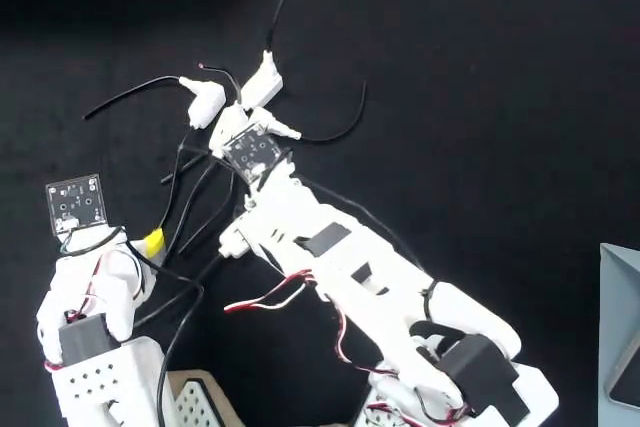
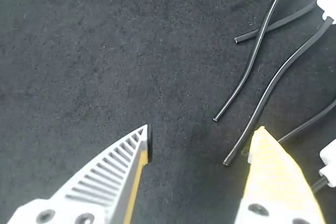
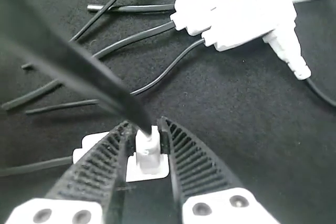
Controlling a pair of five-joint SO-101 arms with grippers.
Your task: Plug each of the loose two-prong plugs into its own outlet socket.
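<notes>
A two-prong plug [image 3: 148,153] is gripped by the closed right end effector [image 3: 145,129], its long axis along the fingers and cord end toward the fingertips, near the outlet block [image 3: 236,9]. The left end effector [image 2: 202,132] is held open over the tabletop [image 2: 79,51].

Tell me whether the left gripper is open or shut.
Open. In the left wrist view the left gripper has its fingertips well apart, with the end of a black cord on the cloth between them.
</notes>
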